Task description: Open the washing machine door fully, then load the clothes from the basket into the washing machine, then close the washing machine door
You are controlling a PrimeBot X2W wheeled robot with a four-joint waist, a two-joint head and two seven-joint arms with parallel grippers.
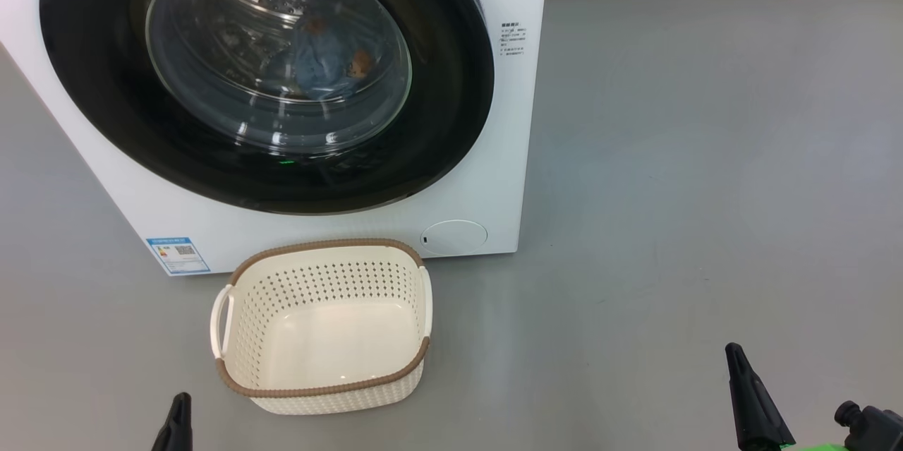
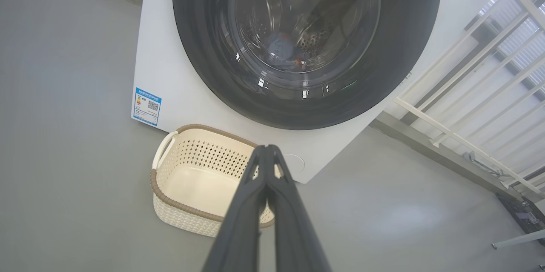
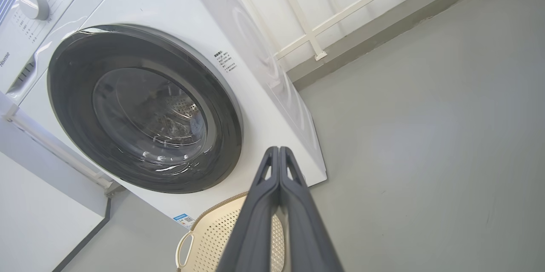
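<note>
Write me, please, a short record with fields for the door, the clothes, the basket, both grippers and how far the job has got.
door: washing machine door closed flush on the washing machine
clothes: blue clothes with orange prints, inside the drum, seen through the door
basket: basket empty, upright on the floor just before the machine
left gripper: left gripper shut, holding nothing
right gripper: right gripper shut, holding nothing
job: loading and closing look done

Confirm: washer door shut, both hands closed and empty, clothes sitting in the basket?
Wrong on the clothes: the head view shows the basket empty and the clothes inside the washing machine, behind its door. The door is shut; left hand and right hand are closed, empty.
</note>
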